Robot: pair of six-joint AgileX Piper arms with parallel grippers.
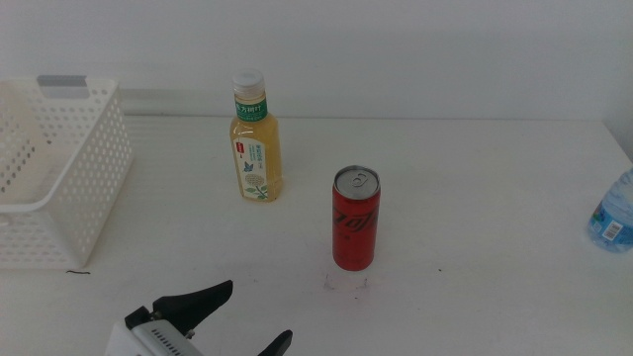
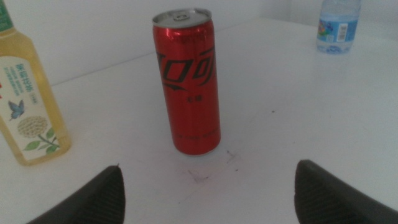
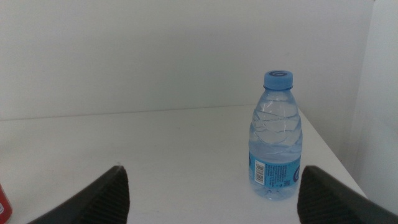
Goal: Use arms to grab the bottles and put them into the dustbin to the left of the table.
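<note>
A slim red soda can [image 1: 356, 220] stands upright at the table's middle. Behind it to the left stands a yellow tea bottle [image 1: 256, 138] with a white cap. A small clear water bottle [image 1: 613, 213] is at the right edge. The white perforated dustbin [image 1: 94, 163] sits at the far left. My left gripper [image 1: 259, 311] is low at the front, open, with nothing between its fingers. In the left wrist view the can [image 2: 189, 81] stands ahead of the open left gripper [image 2: 208, 169], a short gap away. My right gripper [image 3: 211, 171] is open and faces the water bottle [image 3: 275, 137] from a distance; it does not show in the middle view.
The white table [image 1: 475, 178] ends just beyond the water bottle on the right. In the left wrist view the tea bottle [image 2: 28, 106] and the water bottle [image 2: 339, 25] flank the can. A white wall runs behind the table.
</note>
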